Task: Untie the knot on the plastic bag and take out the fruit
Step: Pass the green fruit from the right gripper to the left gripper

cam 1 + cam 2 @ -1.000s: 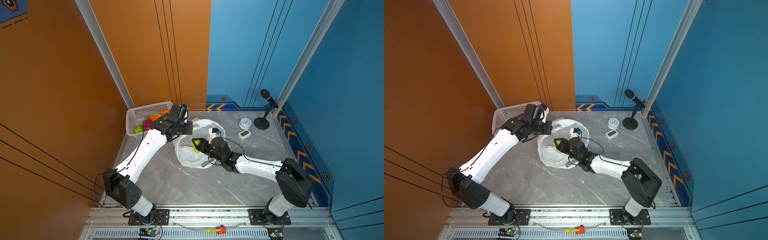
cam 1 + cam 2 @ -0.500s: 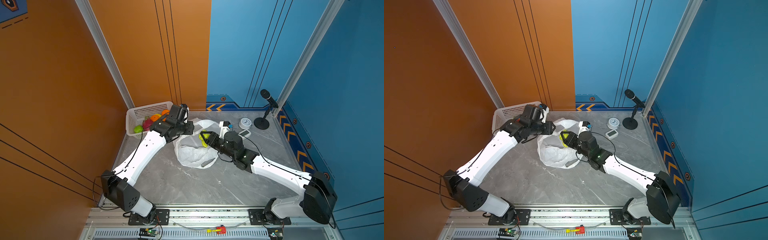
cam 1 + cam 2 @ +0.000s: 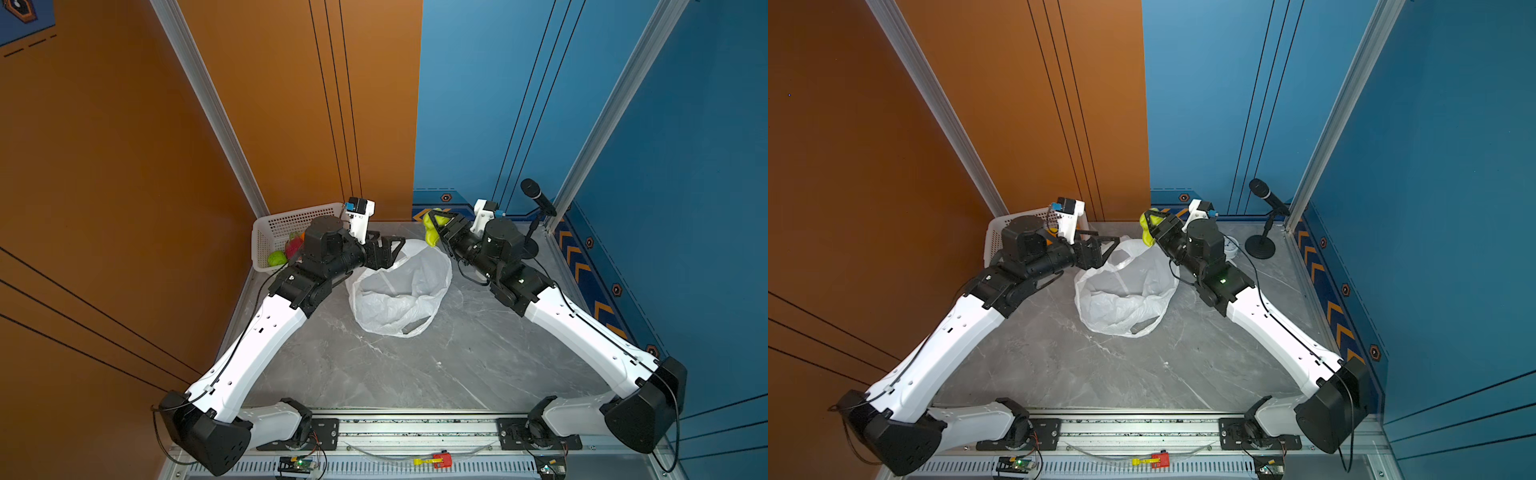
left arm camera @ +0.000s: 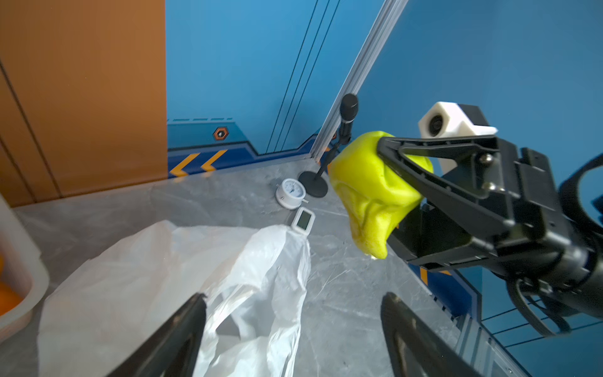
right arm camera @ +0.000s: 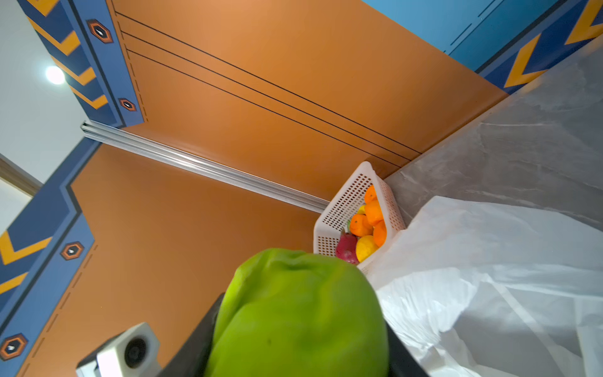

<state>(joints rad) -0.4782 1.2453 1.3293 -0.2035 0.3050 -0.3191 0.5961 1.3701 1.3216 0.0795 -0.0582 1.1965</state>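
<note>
Right jaws: you've lifted them out of the plastic bag (image 3: 401, 291), clamped on a green fruit (image 3: 432, 237), now raised near the desk's far edge.
Left jaws: just sprung apart beside the bag's rim, gripping nothing.
Bag: slumped open mid-desk, with no more fruit showing inside.
Meaning: the basket (image 3: 291, 216) in the far left corner likely comes next.

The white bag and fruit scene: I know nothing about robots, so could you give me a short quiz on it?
1. True or false: the right arm's jaws hold a green fruit.
2. Is the bag tied shut or open?
3. Where does the white basket stand? A) back left corner, by the orange wall; B) beside the microphone; C) inside the bag.
Key: 1 true; 2 open; 3 A.
</note>
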